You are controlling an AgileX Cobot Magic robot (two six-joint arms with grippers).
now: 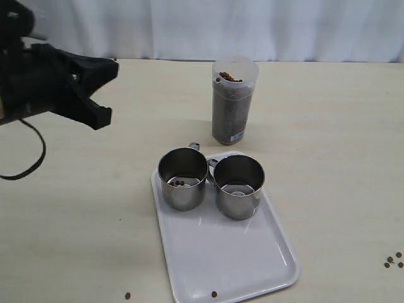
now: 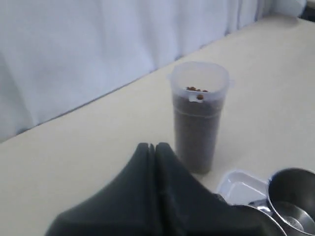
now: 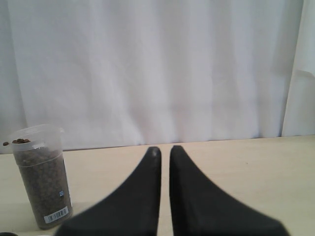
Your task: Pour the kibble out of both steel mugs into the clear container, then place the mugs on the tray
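Observation:
Two steel mugs stand upright side by side at the far end of the white tray (image 1: 233,265). The left mug (image 1: 182,178) has a few pellets at its bottom; the right mug (image 1: 239,186) looks bare inside. Behind the tray stands the clear container (image 1: 235,101), nearly full of dark kibble (image 1: 230,117). My left gripper (image 1: 107,95) hovers at the far left, away from the mugs. In its wrist view the left gripper (image 2: 153,145) is shut on nothing and faces the container (image 2: 197,123). My right gripper (image 3: 164,149) is shut and holds nothing, with the container (image 3: 42,177) off to one side.
Loose pellets (image 1: 394,260) lie on the table at the right edge, one pellet (image 1: 127,295) near the front, and another pellet (image 1: 214,294) on the tray's near end. A white curtain (image 1: 208,28) backs the table. A black cable (image 1: 35,158) loops at the left.

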